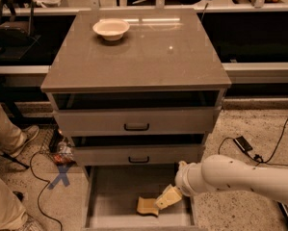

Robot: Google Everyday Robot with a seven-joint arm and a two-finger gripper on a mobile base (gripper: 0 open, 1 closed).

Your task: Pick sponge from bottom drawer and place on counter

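At the far left are a person's legs (3, 129) in beige trousers, near the cabinet but not touching it. On the floor beside them lie a black cable (35, 177) and a blue cross mark (61, 176). Some small coloured things (61, 150) lie against the left side of the cabinet; what they are I cannot tell.

On the grey worktop (153, 61) a cream bowl (111, 29) stands alone near the back left corner, and nothing is seen inside it. Under the worktop, the top drawer (134, 121) and the middle drawer (138, 155) each show a dark gap above the front.

The bottom drawer (110, 191) is pulled out. The sponge (146, 206) lies on its grey floor, right of the middle and towards the front. The end effector (164, 200) is still above this drawer, on its way down over the right end of the sponge. I cannot tell if it is closed or open. The white arm (240, 177) comes in from the right, over the right wall of the drawer.

Further right, a small black device (243, 143) with a cable lies on the floor.
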